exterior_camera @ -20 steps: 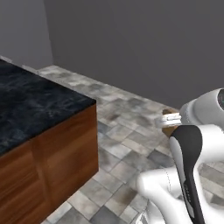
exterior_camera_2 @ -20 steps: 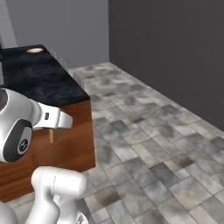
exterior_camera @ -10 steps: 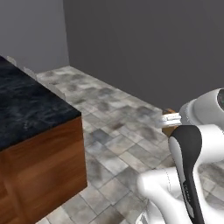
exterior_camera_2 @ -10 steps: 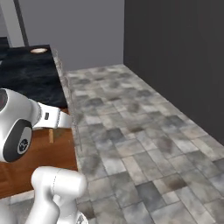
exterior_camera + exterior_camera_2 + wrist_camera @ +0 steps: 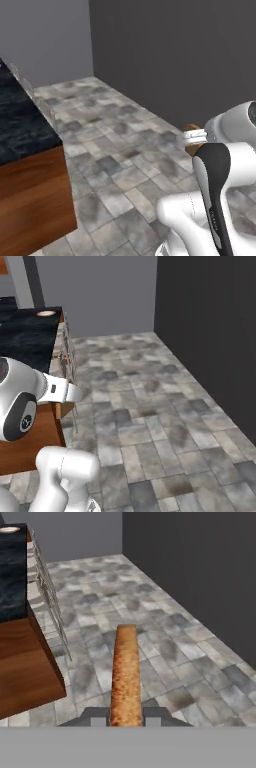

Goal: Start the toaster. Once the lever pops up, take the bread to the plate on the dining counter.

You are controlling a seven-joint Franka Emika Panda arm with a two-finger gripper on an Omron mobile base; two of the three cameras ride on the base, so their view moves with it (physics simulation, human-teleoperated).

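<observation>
Hand view: gripper (image 5: 126,716) clamped on the bread (image 5: 125,674), dining counter (image 5: 15,572) left, tiled floor (image 5: 165,642) ahead

The left base view looked forward and down over the tiled floor (image 5: 115,150), the table (image 5: 22,145) at its left edge. The right base view faced the same floor and table from the other side. The hand view looked low along the claw (image 5: 126,714), over that floor.

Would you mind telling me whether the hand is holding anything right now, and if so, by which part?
Yes: the hand is shut on the bread, gripping the slice by its near end, with the rest sticking out ahead over the tiled floor.
</observation>
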